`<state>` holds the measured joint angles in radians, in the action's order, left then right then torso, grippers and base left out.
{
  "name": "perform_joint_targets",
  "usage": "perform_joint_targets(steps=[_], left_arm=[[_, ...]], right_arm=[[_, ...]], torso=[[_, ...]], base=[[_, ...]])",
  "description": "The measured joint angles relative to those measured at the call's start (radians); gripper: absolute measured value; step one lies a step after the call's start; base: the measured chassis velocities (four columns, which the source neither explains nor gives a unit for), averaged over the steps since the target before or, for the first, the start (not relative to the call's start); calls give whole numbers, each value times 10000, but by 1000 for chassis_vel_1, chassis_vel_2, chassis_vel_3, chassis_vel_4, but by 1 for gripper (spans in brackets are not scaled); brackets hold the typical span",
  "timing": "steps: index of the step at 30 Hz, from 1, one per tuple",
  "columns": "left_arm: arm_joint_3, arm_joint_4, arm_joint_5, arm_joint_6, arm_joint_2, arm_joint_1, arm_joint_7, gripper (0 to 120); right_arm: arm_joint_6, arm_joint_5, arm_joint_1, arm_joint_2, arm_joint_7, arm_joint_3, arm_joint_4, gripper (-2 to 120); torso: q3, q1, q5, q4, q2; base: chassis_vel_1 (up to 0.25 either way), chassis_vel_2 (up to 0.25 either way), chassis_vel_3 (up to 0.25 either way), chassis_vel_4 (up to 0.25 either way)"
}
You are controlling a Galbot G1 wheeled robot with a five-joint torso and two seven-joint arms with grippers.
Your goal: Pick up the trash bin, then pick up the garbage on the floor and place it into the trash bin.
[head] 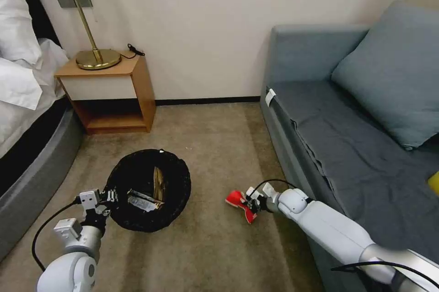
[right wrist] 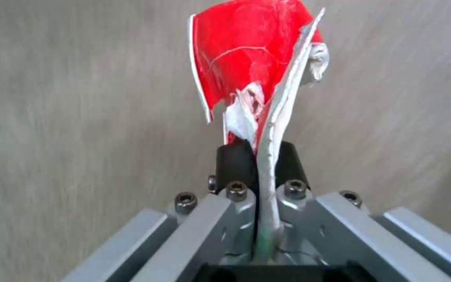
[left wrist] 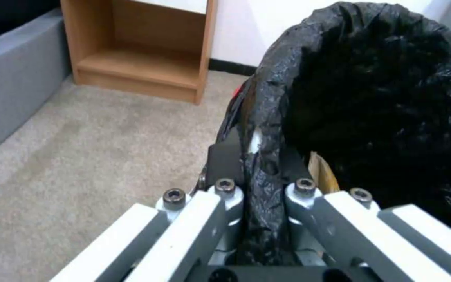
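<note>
1. Left gripper (head: 108,199) clamped on the rim of the trash bin (head: 151,171), black fingers (left wrist: 224,160) pinched tight over the bunched liner with rim and plastic sandwiched between them.
2. Trash bin: round, black, lined with glossy crinkled black plastic folded over the edge (left wrist: 372,94); tilted so the mouth faces up toward the head camera, over the beige carpet (head: 215,146) between the wooden nightstand (head: 109,93) and the grey sofa (head: 347,146).
3. Inside the bin: a brown-gold wrapper (head: 158,181) standing near the middle and a flat pale packet-like piece (head: 142,201) lying beside it.
4. Right gripper (head: 251,202) closed on the red packet (head: 239,202), black pads (right wrist: 236,162) squeezing its white torn edge with no gap.
5. Red packet (right wrist: 246,58): flat, bright red with thin white line markings, white inner lining exposed at the ripped, crumpled seam; sticking out beyond the fingertips.
6. Packet position: low over the carpet just beside the sofa front, well apart from the bin, to its right.
</note>
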<state>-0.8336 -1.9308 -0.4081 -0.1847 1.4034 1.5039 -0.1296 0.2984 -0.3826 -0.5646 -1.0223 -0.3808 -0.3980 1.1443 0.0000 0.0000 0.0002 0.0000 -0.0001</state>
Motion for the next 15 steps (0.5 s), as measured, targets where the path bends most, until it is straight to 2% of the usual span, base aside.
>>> perform_joint_targets(steps=[2, 3, 6, 8, 10, 12, 15], left_arm=[[30, 31, -11, 0, 6, 25, -3, 4], [30, 31, -11, 0, 6, 25, -3, 4], [66, 116, 36, 25, -13, 52, -35, 4], [71, 139, 48, 35, -17, 54, -41, 4], [105, 259, 94, 95, -29, 53, -82, 4], [113, 286, 111, 108, -33, 53, -86, 4], [221, 448, 296, 160, -54, 60, -132, 4]], right_arm=[[-123, 38, -57, 471, 73, 544, 1345, 0], [-123, 38, -57, 471, 73, 544, 1345, 0], [-148, -85, -21, 1075, 411, 979, 3003, 0], [-155, -135, -18, 1186, 496, 1065, 3321, 0], [-260, -411, -64, 1461, 640, 1401, 4407, 0], [-287, -483, -75, 1508, 676, 1455, 4630, 0], [-454, -1057, -100, 1888, 1003, 1655, 6264, 0]], torso=[[0, 0, -3, -1, 1], [0, 0, -3, -1, 1], [-1, 0, -3, 1, 0], [0, 0, -3, 0, 0], [0, 0, -2, -1, 1], [-1, 0, -1, 0, 0], [-1, -1, -2, 1, 0]], base=[[0, 0, 0, 0], [0, 0, 0, 0], [0, 0, 0, 0], [0, 0, 0, 0], [0, 0, 0, 0], [0, 0, 0, 0], [0, 0, 0, 0]])
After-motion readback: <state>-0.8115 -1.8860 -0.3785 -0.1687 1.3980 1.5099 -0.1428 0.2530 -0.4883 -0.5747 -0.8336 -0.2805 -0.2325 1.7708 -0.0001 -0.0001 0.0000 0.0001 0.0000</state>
